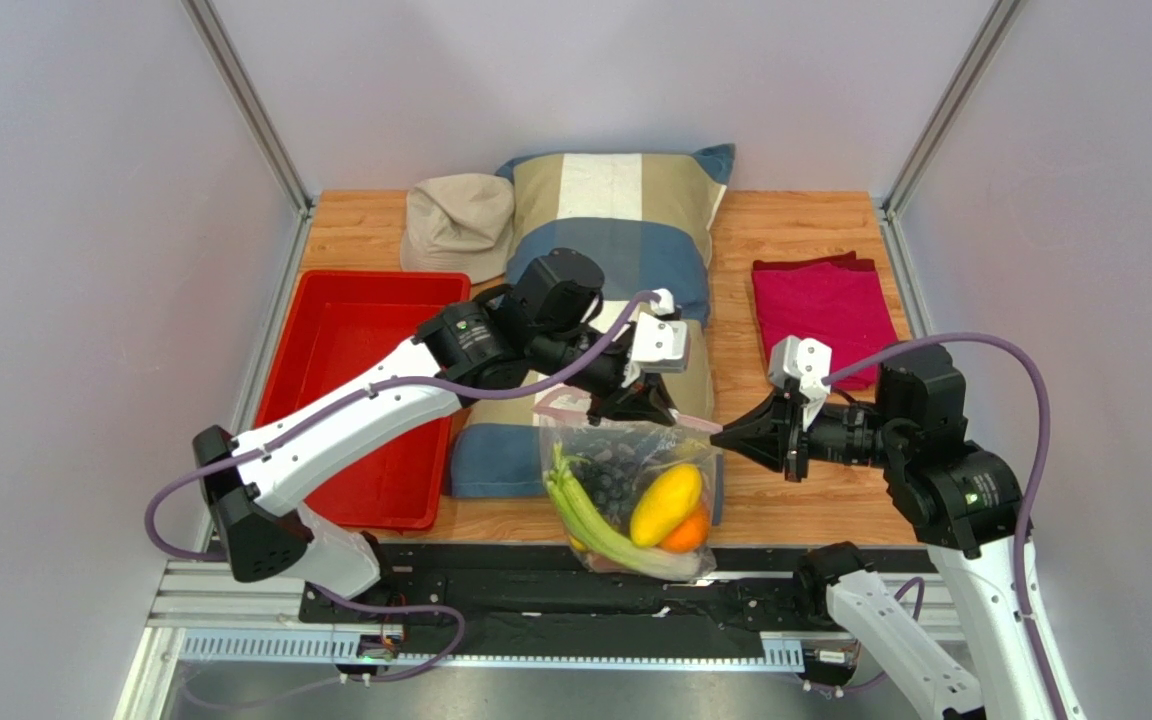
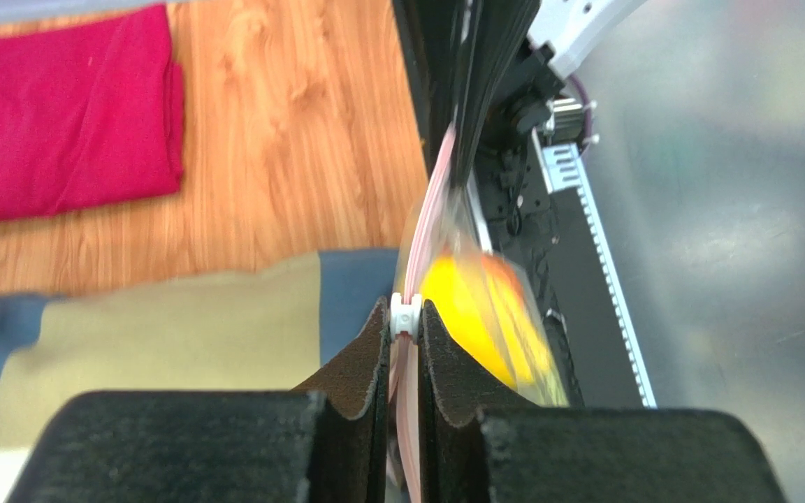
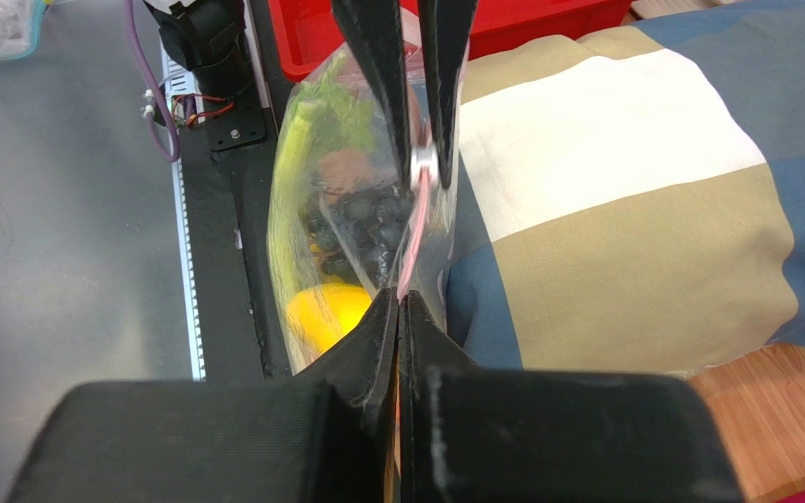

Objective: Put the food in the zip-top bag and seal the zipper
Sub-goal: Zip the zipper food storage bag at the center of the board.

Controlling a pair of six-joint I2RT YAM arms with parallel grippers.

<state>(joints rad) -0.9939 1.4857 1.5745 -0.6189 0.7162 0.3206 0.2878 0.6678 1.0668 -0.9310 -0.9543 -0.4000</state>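
top external shows you the food [image 1: 668, 504] already inside the zip-top bag [image 1: 612, 450] hanging over the table [image 1: 815, 510] near edge, left gripper [image 1: 651, 407] and right gripper [image 1: 719, 428] both pinching its zipper [image 3: 409, 246], so only the sealing run seems left.

The zip-top bag [image 1: 630, 503] sits at the table's [image 1: 793, 225] near edge, seemingly overhanging it, before the cushion [image 1: 612, 210]. Inside, celery [image 1: 582, 518] lies left, mango [image 1: 666, 503] and orange [image 1: 689, 531] right, grapes [image 1: 615, 468] behind them. The zipper [image 1: 698, 425] runs between the left gripper [image 1: 654, 408] and right gripper [image 1: 723, 429]. The tray [image 1: 342, 345] lies left of the cushion, the cloth [image 1: 823, 300] right, the cap [image 1: 458, 222] behind the tray.
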